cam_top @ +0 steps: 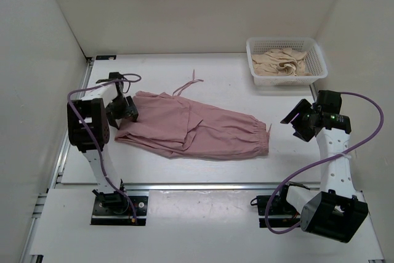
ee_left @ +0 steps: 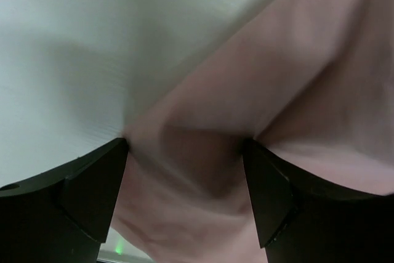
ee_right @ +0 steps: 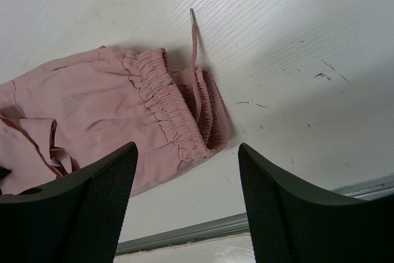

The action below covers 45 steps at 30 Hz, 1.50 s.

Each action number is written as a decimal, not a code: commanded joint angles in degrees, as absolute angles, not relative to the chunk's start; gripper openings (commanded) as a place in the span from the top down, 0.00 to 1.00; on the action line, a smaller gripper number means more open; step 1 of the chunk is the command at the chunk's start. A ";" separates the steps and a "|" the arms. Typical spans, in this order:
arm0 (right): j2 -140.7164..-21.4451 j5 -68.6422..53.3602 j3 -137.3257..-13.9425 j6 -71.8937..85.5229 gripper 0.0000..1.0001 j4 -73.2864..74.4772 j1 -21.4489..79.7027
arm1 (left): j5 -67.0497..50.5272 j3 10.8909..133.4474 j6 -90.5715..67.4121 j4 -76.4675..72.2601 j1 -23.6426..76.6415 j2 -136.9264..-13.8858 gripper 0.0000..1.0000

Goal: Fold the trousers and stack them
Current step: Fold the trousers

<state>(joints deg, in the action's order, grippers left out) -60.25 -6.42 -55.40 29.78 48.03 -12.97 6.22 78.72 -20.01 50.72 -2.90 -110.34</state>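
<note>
While the table [cam_top: 215,69] fills most of the top view, your pink trousers [cam_top: 197,129] lie flat across its middle, gathered end toward the right. Upper right there's a white basket [cam_top: 320,69] with a cream garment [cam_top: 282,63] in it. Your left tool [cam_top: 126,110] sits at the trousers' left end, jaws spread wide over the cloth. Your right tool [cam_top: 298,124], just off the right end, is wide too and holds nothing.

White slatted basket [cam_top: 289,80] beyond the right jaws, near the far wall. Crumpled beige garment [cam_top: 282,63] inside. Pale surface [cam_top: 228,69], dark scuffs [ee_right: 320,75] beneath right jaws.
</note>
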 commanded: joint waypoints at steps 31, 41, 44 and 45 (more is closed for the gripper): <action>-55.90 -8.09 -55.55 29.09 0.28 48.08 -12.57 | 8.61 102.74 -22.58 66.00 1.92 -90.10 0.89; -53.71 -9.76 -55.02 29.62 0.28 48.60 -12.57 | 17.84 103.71 -32.86 68.99 20.90 -84.56 0.89; -53.18 -10.28 -55.02 29.62 0.28 48.60 -12.57 | 20.82 101.87 -36.29 68.99 26.79 -84.55 0.89; -53.17 -10.28 -55.02 29.62 0.28 48.60 -12.57 | 22.83 100.91 -38.56 68.99 29.42 -84.55 0.89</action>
<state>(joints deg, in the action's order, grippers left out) -54.46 -8.64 -55.37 29.82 48.16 -12.97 17.17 102.13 -32.69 68.14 25.26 -86.28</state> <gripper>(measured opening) 0.715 0.173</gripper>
